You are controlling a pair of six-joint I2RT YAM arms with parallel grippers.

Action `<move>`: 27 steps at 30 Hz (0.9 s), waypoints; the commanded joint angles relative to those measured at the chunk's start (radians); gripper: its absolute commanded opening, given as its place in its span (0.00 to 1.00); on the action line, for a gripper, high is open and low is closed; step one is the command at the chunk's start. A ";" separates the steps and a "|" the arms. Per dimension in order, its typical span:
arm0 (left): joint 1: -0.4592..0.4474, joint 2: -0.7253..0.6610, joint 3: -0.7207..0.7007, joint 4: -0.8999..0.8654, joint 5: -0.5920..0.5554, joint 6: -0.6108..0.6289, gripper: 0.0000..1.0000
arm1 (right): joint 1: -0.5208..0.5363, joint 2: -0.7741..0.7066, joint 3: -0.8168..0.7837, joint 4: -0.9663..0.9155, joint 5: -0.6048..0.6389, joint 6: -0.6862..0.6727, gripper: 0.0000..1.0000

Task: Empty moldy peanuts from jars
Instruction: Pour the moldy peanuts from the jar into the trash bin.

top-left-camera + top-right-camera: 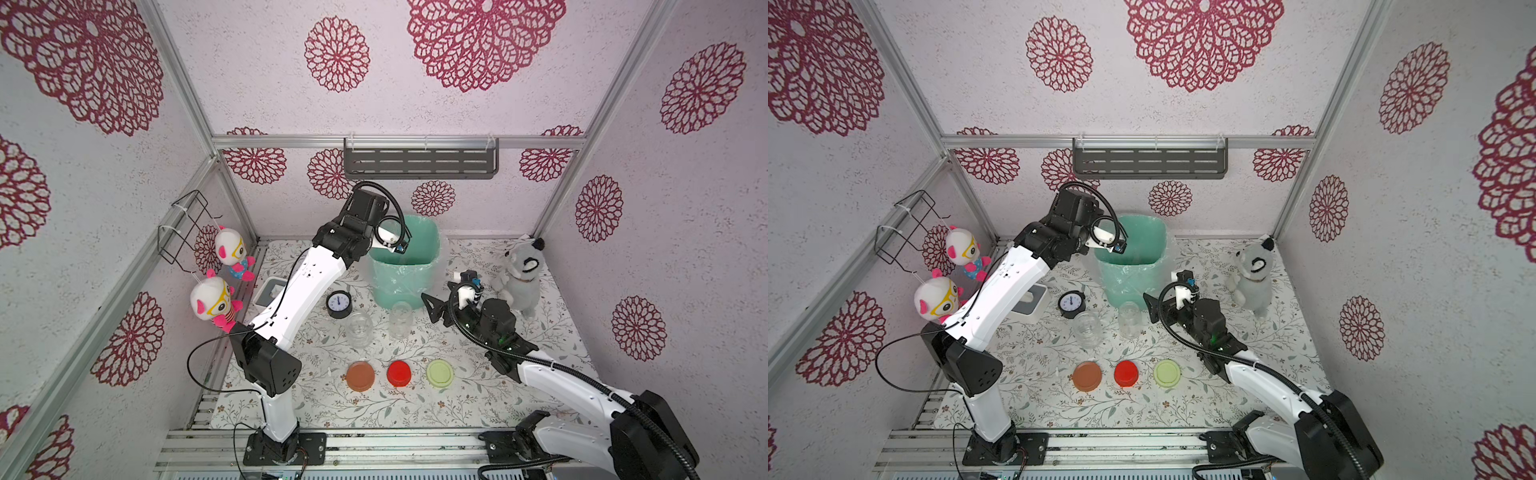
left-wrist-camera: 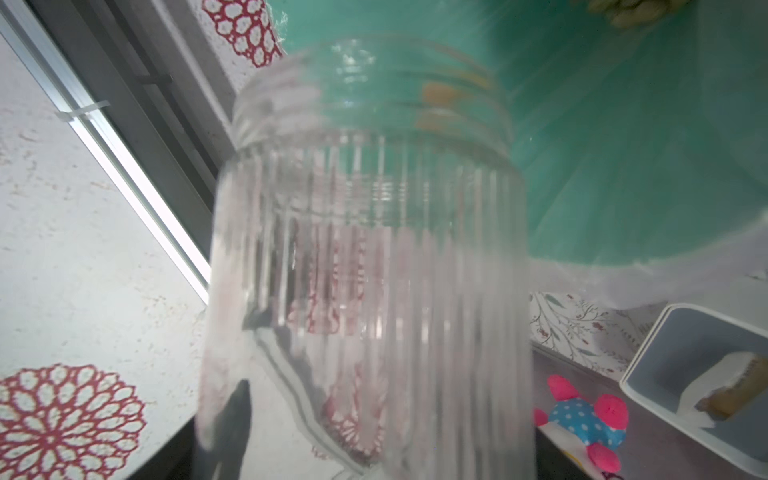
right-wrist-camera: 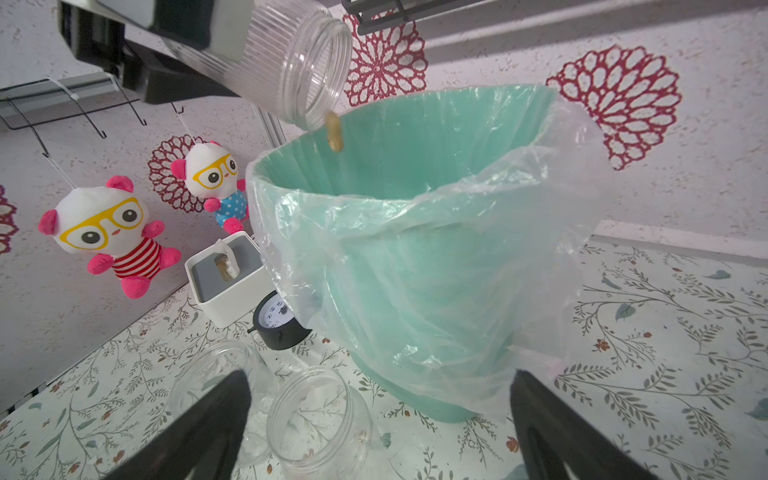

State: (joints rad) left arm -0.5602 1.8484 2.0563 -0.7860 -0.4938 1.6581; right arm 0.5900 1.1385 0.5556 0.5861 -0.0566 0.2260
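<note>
When gauging progress, start at the left gripper point(image 1: 390, 236), upper centre in both top views: fingers closed partway around the held jar point(image 3: 299, 70), tilted mouth-down over the teal bin point(image 1: 419, 237). Note one peanut point(image 3: 333, 134) in mid-air just below the jar mouth, above the bin opening. Inspect the ribbed wall in the left wrist view: see-through along nearly its whole length, with only a few tan blurs at the threaded neck. Judge as almost drained. Look beyond the neck for a heap of peanuts point(image 2: 636, 10) lying inside the lined bin.

Locate the second jar point(image 1: 359, 328) and the third jar point(image 1: 401, 319) at centre frame, just below the bin: upright, uncapped, side by side, apparently empty; small residue not ruled out. Find the brown-orange lid point(image 1: 360, 375), red lid point(image 1: 399, 372) and yellow-green lid point(image 1: 440, 373) in a row at lower centre, well apart from every jar.

Right gripper point(image 3: 380, 386): spread fully wide, gripping nothing, hovering right of the bin and facing it.

Remaining, by estimate: complete the pour, then set the last jar down. Recapping not required by the task wording.
</note>
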 commanded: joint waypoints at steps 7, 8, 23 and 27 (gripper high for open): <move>-0.023 -0.005 -0.025 0.181 -0.055 0.153 0.00 | 0.007 -0.032 -0.007 0.064 0.002 -0.023 0.99; -0.023 -0.006 -0.027 0.186 -0.051 0.147 0.00 | 0.007 -0.032 -0.006 0.064 0.002 -0.022 0.99; 0.003 -0.055 -0.068 0.221 0.160 -0.244 0.00 | 0.007 -0.032 0.050 -0.019 0.004 -0.016 0.99; 0.026 -0.085 -0.111 0.273 0.213 -0.344 0.00 | 0.005 -0.043 0.080 -0.062 -0.010 -0.018 0.99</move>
State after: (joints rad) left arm -0.5571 1.8378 1.9625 -0.6296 -0.3462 1.4246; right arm 0.5903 1.1358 0.5903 0.5331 -0.0570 0.2195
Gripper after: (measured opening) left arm 0.828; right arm 0.987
